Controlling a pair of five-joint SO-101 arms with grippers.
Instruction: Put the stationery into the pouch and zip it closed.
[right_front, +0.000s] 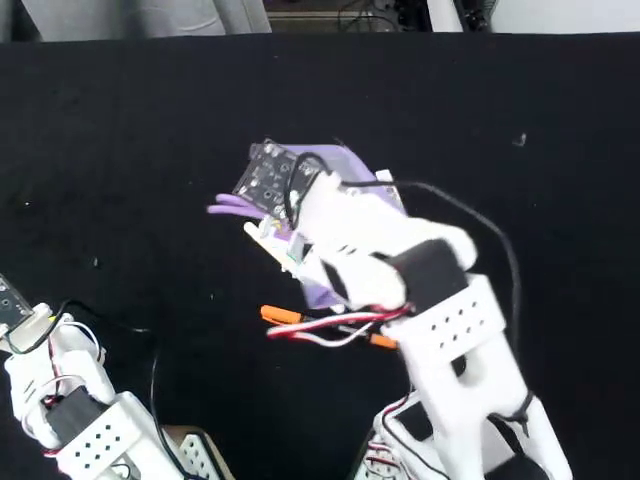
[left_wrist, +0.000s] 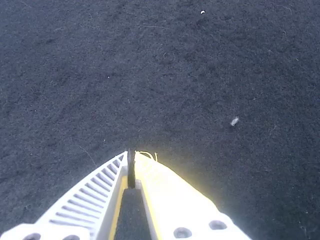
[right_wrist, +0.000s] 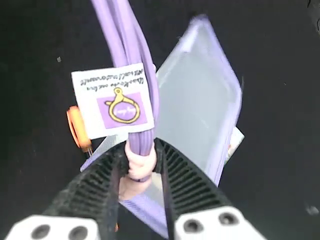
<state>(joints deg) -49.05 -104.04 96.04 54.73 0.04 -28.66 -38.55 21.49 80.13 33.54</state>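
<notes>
Right wrist view: right jaws clamp the purple bundle (right_wrist: 121, 35) over the pouch (right_wrist: 200, 100), likely the pouch's own strap. Left jaws sit closed over the bench (left_wrist: 150, 60), apparently idle.

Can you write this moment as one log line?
right fingers: shut on purple item, above pouch | left fingers: shut, above table | pen: on table

Fuzzy matt black cloth covered the desk (left_wrist: 210, 70). In the right gripper (right_wrist: 140, 150), smooth purple cords (right_wrist: 125, 35) bore a paper label (right_wrist: 112, 100); beyond lay the translucent plastic pouch (right_wrist: 200, 100).
</notes>
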